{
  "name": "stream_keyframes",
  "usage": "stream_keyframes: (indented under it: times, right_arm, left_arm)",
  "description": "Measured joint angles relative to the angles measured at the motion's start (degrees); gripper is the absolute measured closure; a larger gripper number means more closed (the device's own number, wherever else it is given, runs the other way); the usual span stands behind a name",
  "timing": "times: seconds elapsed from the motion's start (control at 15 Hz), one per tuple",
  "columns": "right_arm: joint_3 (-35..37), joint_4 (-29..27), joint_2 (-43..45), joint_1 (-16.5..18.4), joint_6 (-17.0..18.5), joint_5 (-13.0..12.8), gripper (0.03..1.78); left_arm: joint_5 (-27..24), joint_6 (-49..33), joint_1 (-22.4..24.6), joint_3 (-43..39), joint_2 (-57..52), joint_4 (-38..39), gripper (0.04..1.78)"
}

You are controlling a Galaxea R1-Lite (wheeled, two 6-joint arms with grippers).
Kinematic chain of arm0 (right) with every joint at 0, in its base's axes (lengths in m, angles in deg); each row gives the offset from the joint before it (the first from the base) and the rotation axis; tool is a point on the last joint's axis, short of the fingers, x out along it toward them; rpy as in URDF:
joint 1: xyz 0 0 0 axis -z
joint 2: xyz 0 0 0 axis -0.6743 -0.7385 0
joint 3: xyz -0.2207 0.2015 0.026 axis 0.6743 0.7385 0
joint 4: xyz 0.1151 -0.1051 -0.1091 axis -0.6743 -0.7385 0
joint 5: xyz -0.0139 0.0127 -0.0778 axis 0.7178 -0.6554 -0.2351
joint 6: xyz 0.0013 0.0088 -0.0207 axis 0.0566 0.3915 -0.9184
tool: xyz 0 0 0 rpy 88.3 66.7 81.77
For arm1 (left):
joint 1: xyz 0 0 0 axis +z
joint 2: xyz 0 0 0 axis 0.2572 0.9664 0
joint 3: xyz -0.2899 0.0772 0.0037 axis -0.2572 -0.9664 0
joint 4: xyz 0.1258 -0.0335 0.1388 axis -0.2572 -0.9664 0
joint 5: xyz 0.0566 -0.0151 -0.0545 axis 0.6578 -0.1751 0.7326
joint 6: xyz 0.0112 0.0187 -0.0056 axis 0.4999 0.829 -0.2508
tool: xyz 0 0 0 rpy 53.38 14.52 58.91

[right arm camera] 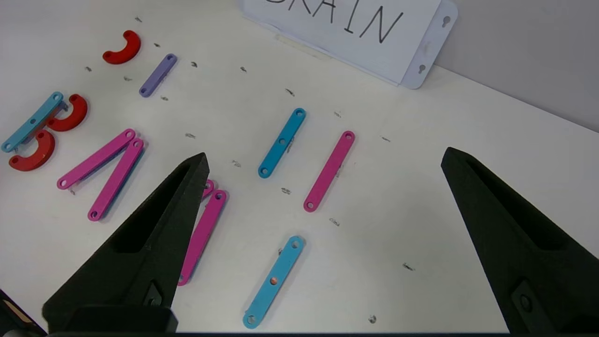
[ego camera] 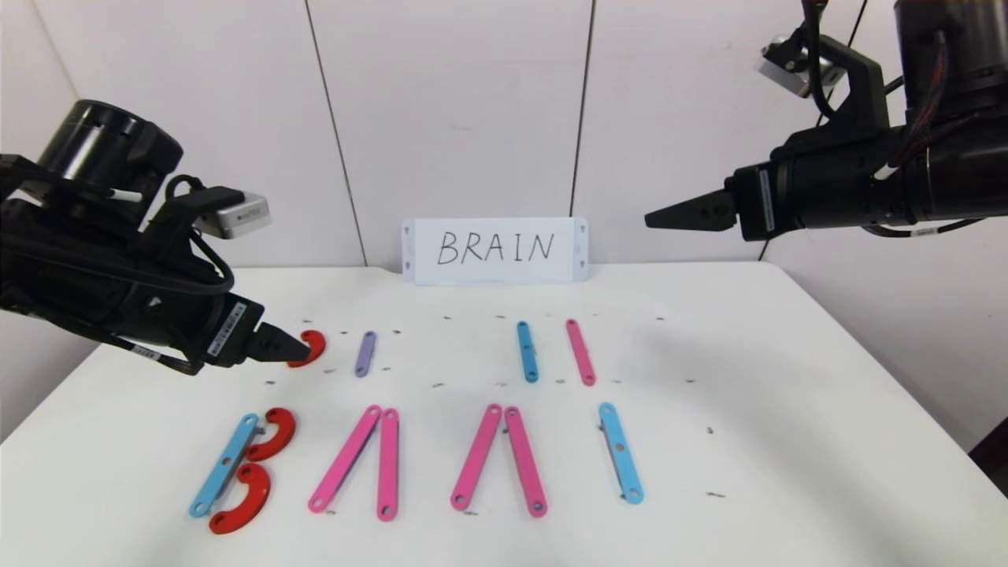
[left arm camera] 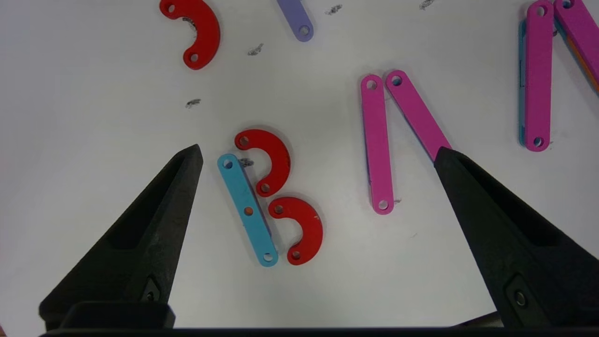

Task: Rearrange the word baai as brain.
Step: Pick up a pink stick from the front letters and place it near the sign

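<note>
Plastic-piece word baai laid along table front edge | left gripper spread wide, empty, above red-curved B | right gripper spread wide, empty, raised at right

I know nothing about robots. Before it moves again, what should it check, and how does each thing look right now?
1. Left gripper open: ok.
2. Spare red curve lying free, nothing on it: ok.
3. Spare red curve lined up inside the left gripper: not ok; the wrist view shows the B there.
4. Right gripper open, raised clear at the right: ok.
5. BRAIN card readable: ok.
6. Second letter reads R: not ok, it is an A.
</note>
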Motion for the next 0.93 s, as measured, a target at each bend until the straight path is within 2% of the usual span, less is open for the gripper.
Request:
stream_keyframes:
  times: [0.27, 0.93]
  right_arm:
    - [0.28, -0.02, -0.20, -0.28, -0.05, 0.01, 0.07]
    - [0.91, 0.04, 0.51, -1.05, -0.13, 0.01, 0.07]
  left_arm:
    - [0.22, 0.00, -1.87, -3.06, 3.04, 0.06, 0.08]
    - [0.49, -0.39, -2.65, -10.51, 8.28, 1.79, 0.08]
